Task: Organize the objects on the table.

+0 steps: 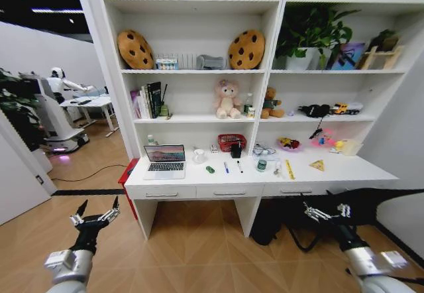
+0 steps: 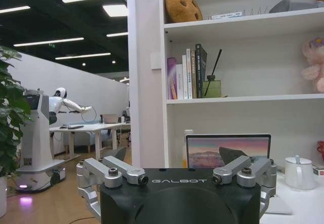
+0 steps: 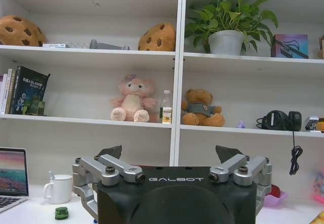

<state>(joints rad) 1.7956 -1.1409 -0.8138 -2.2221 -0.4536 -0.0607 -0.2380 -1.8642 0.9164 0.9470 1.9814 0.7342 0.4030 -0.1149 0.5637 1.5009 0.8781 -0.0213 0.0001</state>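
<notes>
Both grippers are held level before the long white desk (image 1: 344,169), left gripper (image 1: 97,216) and right gripper (image 1: 324,211) spread wide, holding nothing. On the desk: open silver laptop (image 1: 165,160), yellow ruler (image 1: 289,169), blue pen (image 1: 226,167), tiny green toy car (image 1: 210,169).

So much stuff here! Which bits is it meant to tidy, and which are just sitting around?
To tidy, on the table: laptop, green toy car, pens, green-lidded can, yellow ruler.

Just sitting around: cookie cushions, pink plush, teddy bear, potted plant, books, headphones.
</notes>
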